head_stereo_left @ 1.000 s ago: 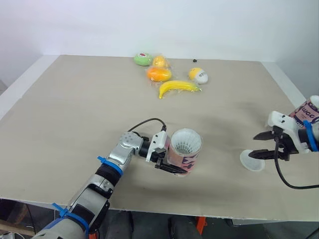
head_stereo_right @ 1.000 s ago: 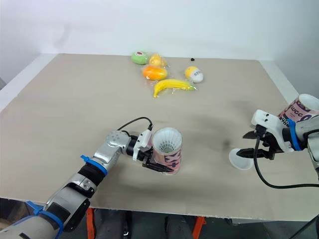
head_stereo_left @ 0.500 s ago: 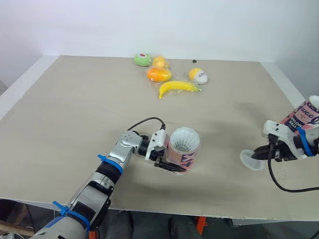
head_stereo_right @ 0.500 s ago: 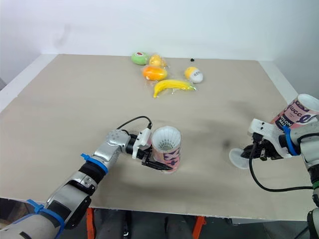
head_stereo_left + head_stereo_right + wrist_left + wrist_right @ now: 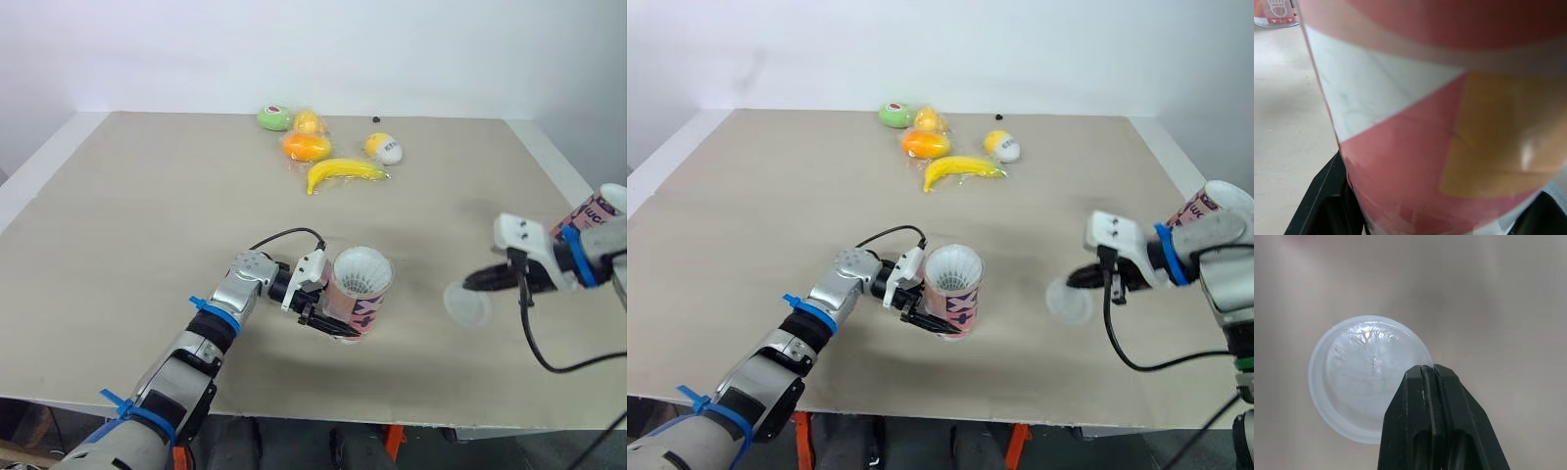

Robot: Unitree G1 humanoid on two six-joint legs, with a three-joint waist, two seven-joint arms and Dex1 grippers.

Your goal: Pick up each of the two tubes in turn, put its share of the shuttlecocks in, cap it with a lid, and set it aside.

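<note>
1. L gripper (image 5: 334,318) is clamping the pink tube (image 5: 359,305), shuttlecocks (image 5: 361,284) sitting inside.
2. R gripper (image 5: 1426,370) is pinching the clear lid (image 5: 1362,366) by its rim, well right of that tube.
3. 2nd tube (image 5: 600,210) is standing farther right.

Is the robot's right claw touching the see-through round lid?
Touching. The right wrist view shows the right gripper pinched shut on the rim of the clear round plastic lid.
</note>
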